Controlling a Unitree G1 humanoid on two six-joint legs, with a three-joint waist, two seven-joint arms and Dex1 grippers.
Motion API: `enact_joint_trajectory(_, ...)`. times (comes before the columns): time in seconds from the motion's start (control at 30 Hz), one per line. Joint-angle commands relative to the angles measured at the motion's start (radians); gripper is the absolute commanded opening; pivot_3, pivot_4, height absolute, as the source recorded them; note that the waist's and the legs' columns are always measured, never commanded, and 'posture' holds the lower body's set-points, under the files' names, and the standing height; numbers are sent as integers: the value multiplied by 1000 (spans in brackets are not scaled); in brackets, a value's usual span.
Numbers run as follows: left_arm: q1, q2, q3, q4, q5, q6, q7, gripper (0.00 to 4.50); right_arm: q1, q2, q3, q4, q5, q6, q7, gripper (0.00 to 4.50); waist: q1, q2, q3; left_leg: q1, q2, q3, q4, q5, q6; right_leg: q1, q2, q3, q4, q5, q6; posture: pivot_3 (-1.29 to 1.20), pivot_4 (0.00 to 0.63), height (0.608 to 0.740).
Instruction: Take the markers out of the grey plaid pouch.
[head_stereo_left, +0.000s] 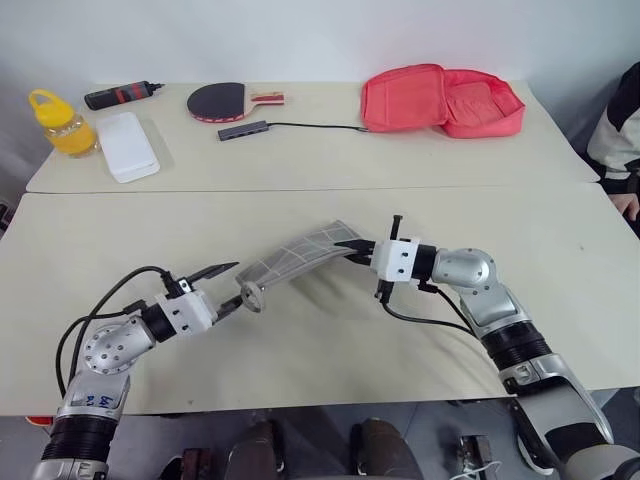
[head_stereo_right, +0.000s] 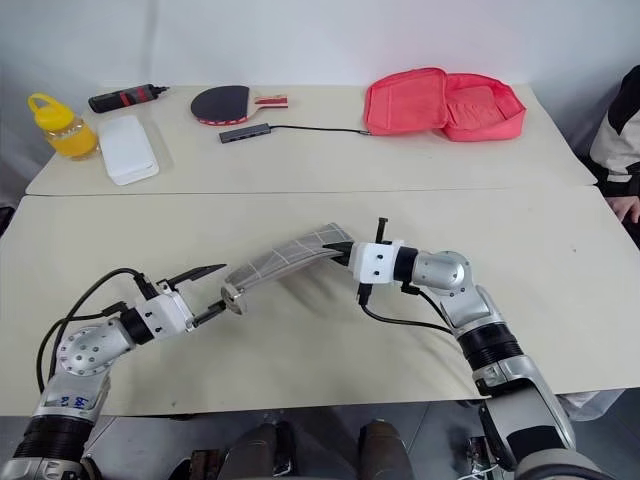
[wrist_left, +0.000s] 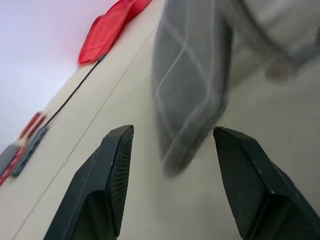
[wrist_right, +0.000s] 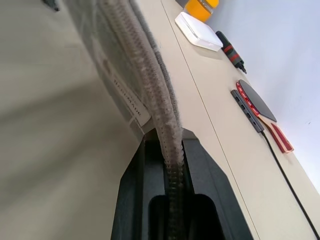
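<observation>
Left gripper (wrist_left: 170, 145): fingers parted, nothing held. Grey plaid pouch (wrist_left: 190, 95) is seen between and beyond them (white grid lines visible). Pink-red case (wrist_left: 107, 32) is set farther back on the table (wrist_left: 125, 100).

- One flat soft grey plaid fabric pouch (head_stereo_left: 300, 252) hung above the middle of the near desk (head_stereo_left: 120, 240).
- One open pink-red zip case (head_stereo_left: 440, 100) lay at the far desk's (head_stereo_left: 330, 160) right far corner.
- One black-and-red table tennis paddle (head_stereo_left: 225, 100) lay by its far edge.
- One slim grey hub with a black cable (head_stereo_left: 243, 130) lay near the paddle.
- One black-and-red nozzled bottle (head_stereo_left: 122, 95), one white rectangular box (head_stereo_left: 127, 146) and one yellow plastic bottle (head_stereo_left: 60, 122) sat at its left end.
</observation>
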Motion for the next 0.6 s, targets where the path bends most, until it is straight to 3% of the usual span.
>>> enact_joint_trajectory(0.03,9,2,4,-27,-43,-20,-9,2713,2,-1,-19,-49,14,-10,-3,0,0,0,0,0,0,0,0,0,0,0,0,0,0,0,0,0,150,740)
enact_joint_trajectory(0.17,-2,-7,-5,-35,-81,-2,-30,2713,1,-1,-15,-46,7,-17,-4,0,1,0,0,0,0,0,0,0,0,0,0,0,0,0,0,0,150,740)
enact_joint_trajectory(0.27,-3,-14,-14,-41,-84,-9,-34,2116,0,2,-14,-45,6,-18,-4,0,1,0,0,0,0,0,0,0,0,0,0,0,0,0,0,0,150,740)
enact_joint_trajectory(0.47,1,-29,-18,-47,-77,-12,-30,149,-3,1,-8,-36,-6,-30,-3,0,1,0,0,0,0,0,0,0,0,0,0,0,0,0,0,0,150,740)
enact_joint_trajectory(0.6,-4,-24,-12,-35,-48,-19,-14,42,-5,7,-10,-29,-9,-25,-6,0,1,0,0,0,0,0,0,0,0,0,0,0,0,0,0,0,150,740)
